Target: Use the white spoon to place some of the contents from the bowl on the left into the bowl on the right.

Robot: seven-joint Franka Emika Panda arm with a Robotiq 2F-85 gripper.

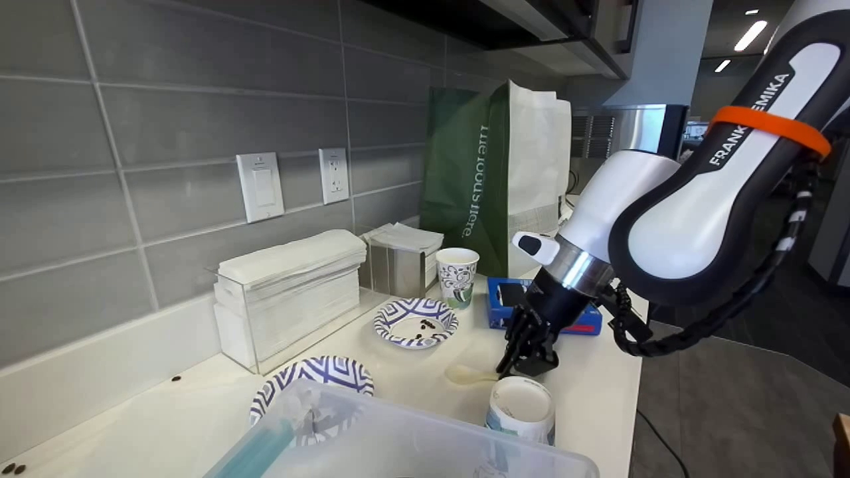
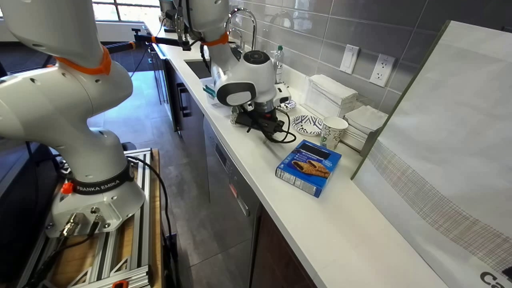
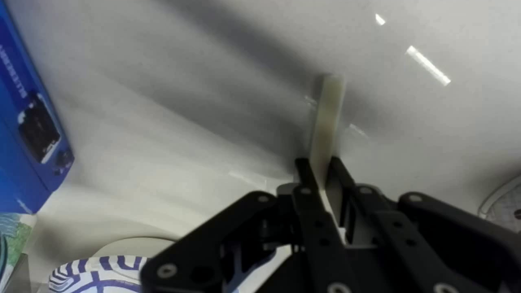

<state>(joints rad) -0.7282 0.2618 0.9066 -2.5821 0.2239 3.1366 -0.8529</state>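
My gripper (image 1: 506,369) is low over the counter, with its fingers pinched on the handle of the white spoon (image 1: 468,376). In the wrist view the pale handle (image 3: 329,110) runs between the fingertips (image 3: 320,169). Whether the spoon touches the counter is not clear. A blue-and-white patterned bowl (image 1: 435,307) holds a few dark pieces (image 1: 427,324); it also shows in an exterior view (image 2: 302,120). Another patterned bowl (image 1: 348,375) sits nearer the bin, partly covered by it; its inside is hard to see. One patterned bowl (image 3: 101,274) shows at the wrist view's lower left.
An upturned paper cup (image 1: 521,405) stands close beside the gripper. A clear plastic bin (image 1: 425,438) is in front. An upright cup (image 1: 457,279), a blue box (image 2: 308,168), napkin holders (image 1: 299,299) and a paper bag (image 2: 436,140) stand around. Loose dark pieces (image 1: 176,378) lie on the counter.
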